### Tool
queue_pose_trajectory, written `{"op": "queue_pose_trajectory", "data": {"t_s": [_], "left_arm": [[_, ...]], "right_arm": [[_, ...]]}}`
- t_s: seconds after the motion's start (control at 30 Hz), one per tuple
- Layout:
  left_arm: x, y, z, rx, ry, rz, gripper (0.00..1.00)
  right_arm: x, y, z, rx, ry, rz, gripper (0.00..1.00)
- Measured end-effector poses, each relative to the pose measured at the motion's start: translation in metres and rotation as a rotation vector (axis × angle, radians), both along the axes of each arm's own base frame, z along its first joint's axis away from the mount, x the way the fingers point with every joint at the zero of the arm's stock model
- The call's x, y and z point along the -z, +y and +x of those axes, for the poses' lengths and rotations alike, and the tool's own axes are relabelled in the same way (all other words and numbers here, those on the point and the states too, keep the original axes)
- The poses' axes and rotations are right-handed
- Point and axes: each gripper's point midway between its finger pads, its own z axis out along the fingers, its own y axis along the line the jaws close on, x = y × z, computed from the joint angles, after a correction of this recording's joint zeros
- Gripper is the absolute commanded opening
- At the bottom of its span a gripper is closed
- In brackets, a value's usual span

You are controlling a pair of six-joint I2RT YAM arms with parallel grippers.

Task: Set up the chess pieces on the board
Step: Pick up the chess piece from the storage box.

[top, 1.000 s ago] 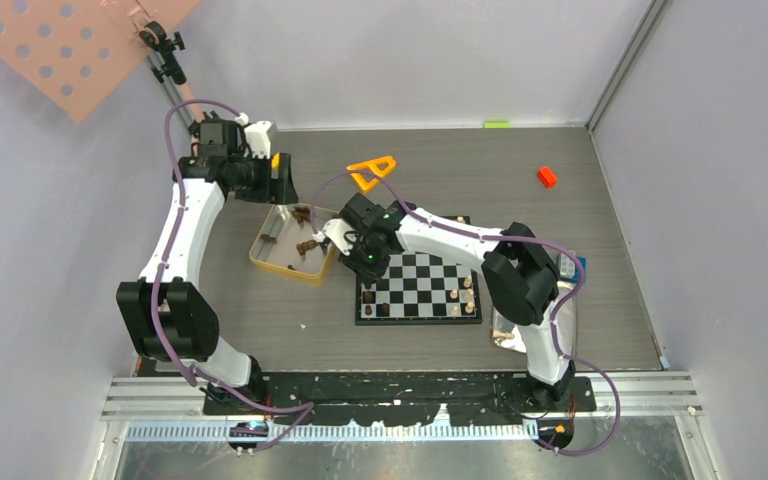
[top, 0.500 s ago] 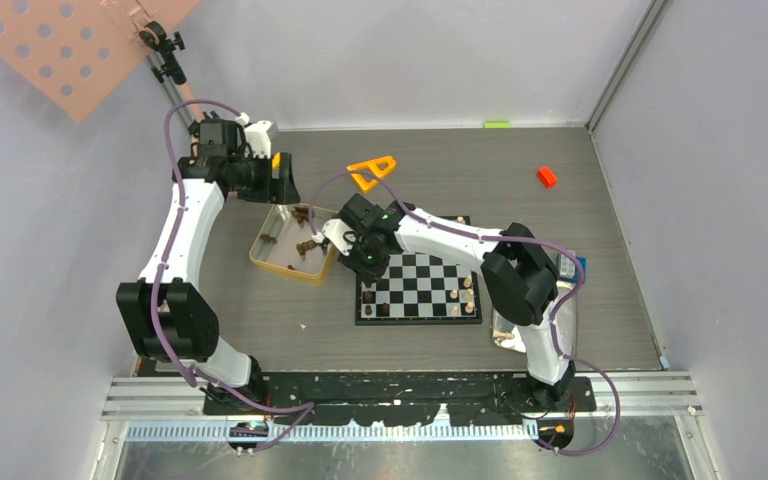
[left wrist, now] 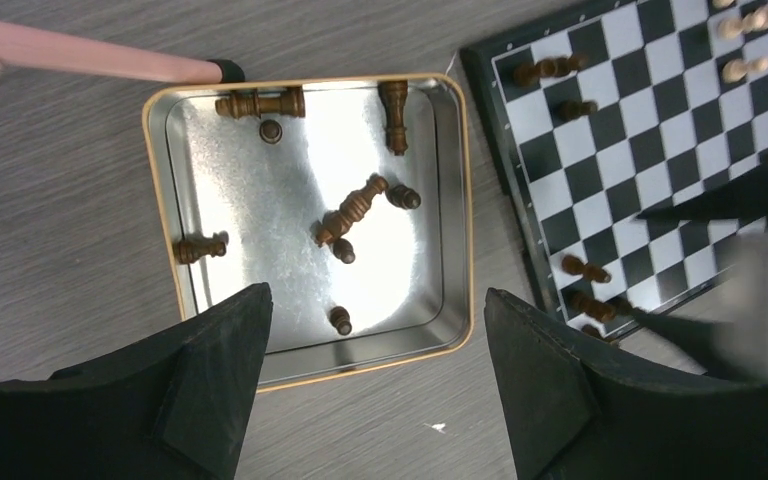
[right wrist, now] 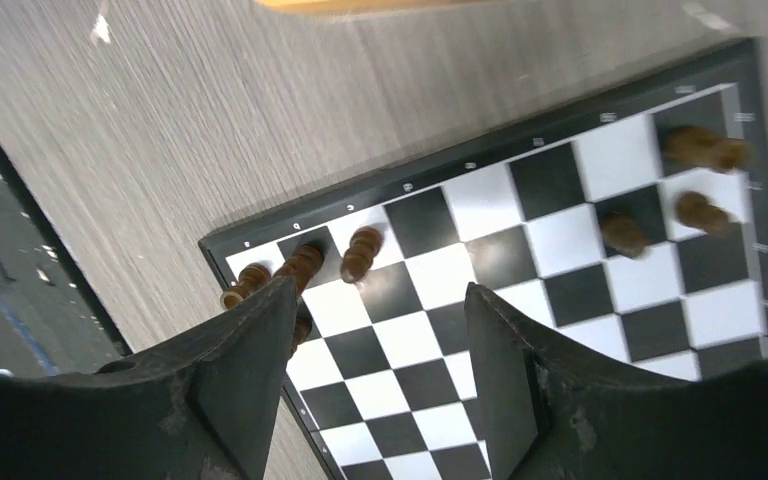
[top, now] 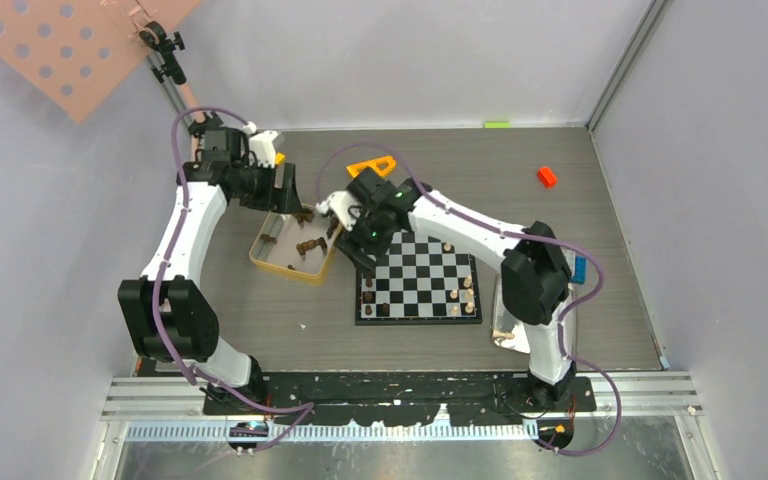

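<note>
The board lies at mid-table, with dark chess pieces along its left edge and pale ones at its right. My right gripper hovers over the board's far left corner. In the right wrist view it is open over bare squares, with three dark pieces just beyond its left finger. More dark pieces lie in the gold tin. My left gripper hangs open above the tin's far rim, holding nothing.
An orange triangle lies behind the tin and a red-orange block at the back right. A blue brick and a silver tray sit beside the right arm. A pink pegboard hangs at the top left.
My right gripper has opened and drawn back from the board's left column toward the far corner. The left gripper has hardly moved, still over the tin.
</note>
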Motion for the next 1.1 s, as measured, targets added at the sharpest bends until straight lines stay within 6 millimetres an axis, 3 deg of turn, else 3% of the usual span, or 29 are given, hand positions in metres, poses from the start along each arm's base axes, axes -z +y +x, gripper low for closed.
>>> {"op": "queue_pose_trajectory", "data": {"t_s": [0.17,0.33,0.4,0.53,0.73,1.1], "left_arm": [[0.022,-0.004,-0.01,0.084,0.017,0.054,0.69],[0.054,-0.029,-0.015,0.244,0.031,0.178,0.6],[0.066,-0.037,-0.014,0.285,0.041,0.214,0.59],[0.095,-0.051,-0.011,0.344,0.08,0.287,0.59],[0.129,-0.047,-0.002,0.342,0.151,0.352,0.55],[0.145,-0.055,0.012,0.344,0.169,0.354,0.41]], "right_arm": [[-0.059,-0.017,0.032,0.104,-0.016,0.154,0.68],[-0.098,-0.063,0.064,0.233,-0.059,0.231,0.67],[-0.099,-0.079,0.068,0.267,-0.06,0.231,0.66],[-0.081,-0.102,0.063,0.311,-0.02,0.2,0.65],[-0.054,-0.125,0.055,0.362,0.05,0.157,0.64],[-0.058,-0.136,0.054,0.386,0.046,0.178,0.62]]}}
